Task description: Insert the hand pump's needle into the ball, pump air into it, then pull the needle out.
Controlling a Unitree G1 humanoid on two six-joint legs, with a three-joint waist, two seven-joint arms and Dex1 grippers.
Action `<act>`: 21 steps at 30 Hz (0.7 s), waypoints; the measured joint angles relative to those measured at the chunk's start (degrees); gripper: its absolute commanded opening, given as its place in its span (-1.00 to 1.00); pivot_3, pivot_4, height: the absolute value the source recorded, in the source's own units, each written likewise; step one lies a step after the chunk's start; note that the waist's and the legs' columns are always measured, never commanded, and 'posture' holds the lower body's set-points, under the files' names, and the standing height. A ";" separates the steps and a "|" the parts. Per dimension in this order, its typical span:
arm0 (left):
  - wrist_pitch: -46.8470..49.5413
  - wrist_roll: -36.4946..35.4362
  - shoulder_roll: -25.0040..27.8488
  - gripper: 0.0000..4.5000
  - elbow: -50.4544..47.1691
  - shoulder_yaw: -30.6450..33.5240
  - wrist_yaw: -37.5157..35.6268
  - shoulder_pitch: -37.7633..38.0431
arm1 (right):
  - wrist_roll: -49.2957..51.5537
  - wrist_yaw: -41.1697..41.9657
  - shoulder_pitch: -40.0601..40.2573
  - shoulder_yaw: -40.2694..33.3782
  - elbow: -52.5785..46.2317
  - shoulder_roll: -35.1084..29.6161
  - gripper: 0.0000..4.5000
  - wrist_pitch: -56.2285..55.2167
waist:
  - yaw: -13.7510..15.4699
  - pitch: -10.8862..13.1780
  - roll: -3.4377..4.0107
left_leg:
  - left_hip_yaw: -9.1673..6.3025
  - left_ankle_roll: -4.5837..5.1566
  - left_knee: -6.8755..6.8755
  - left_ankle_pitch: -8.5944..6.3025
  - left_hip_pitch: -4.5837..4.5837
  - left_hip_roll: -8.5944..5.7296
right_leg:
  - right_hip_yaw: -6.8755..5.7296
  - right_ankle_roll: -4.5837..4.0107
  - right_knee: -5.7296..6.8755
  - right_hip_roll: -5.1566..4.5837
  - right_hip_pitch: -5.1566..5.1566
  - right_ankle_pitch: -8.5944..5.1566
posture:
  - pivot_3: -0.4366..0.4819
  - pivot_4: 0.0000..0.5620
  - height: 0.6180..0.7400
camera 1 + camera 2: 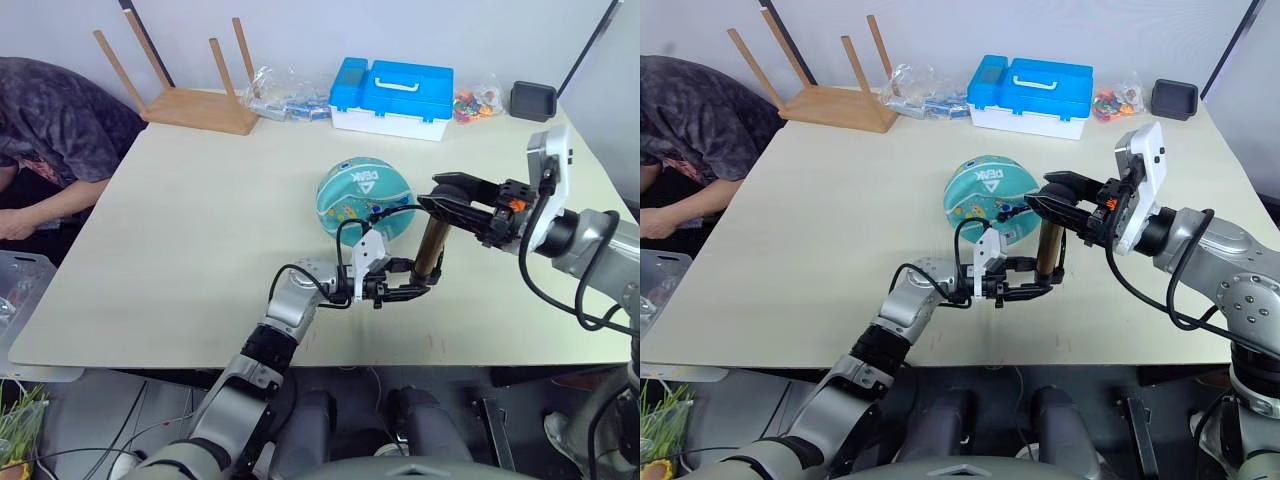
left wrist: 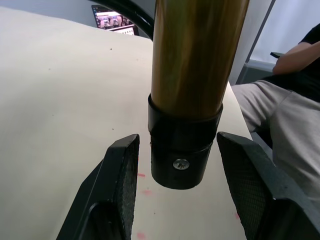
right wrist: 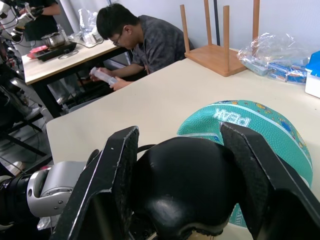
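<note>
- Head views: teal ball (image 1: 364, 198) resting on the beige table (image 1: 200, 220) near its middle, white lettering on top. Just in front of the ball, hand pump (image 1: 432, 246) held up, bronze-gold cylinder between the grippers, lower black cap well above the tabletop. Thin black hose (image 1: 352, 228) looping from the pump area toward the ball's near side; needle too small to make out. Left gripper (image 1: 410, 291) reaching in low from the near edge, its fingers straddling the pump's base. Right gripper (image 1: 455, 205) coming in from the right at the pump's top, over the black handle. Further back on the table: upturned wooden stool (image 1: 190, 95), blue and white case (image 1: 393, 95), clear plastic bag (image 1: 285, 98), small black tray (image 1: 533, 100). Person in a dark patterned shirt (image 1: 50, 125) bent over at the table's left side.
- Left wrist view: pump cylinder and its black bottom cap (image 2: 184, 147), with a screw head showing, set between two black fingers (image 2: 117, 192). Narrow gap visible on each side of the cap, so jaws apart and not pressing on it. Cap's underside well above the table, not touching it.
- Right wrist view: rounded black pump handle (image 3: 187, 185) sitting between the right gripper's fingers (image 3: 107, 185), both pads against its sides, clamped on it. Ball just behind, person seated beyond the table's far end.
</note>
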 measured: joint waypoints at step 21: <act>0.27 0.06 -0.18 0.16 0.53 0.00 -0.26 -0.22 | -0.23 0.16 0.06 0.34 -0.17 0.00 -0.08 0.00 | -0.01 0.00 0.00 | 0.00 0.00 0.00 0.00 0.00 0.00 | 0.00 0.00 0.00 0.00 0.00 0.00 | -0.05 -0.47 1.00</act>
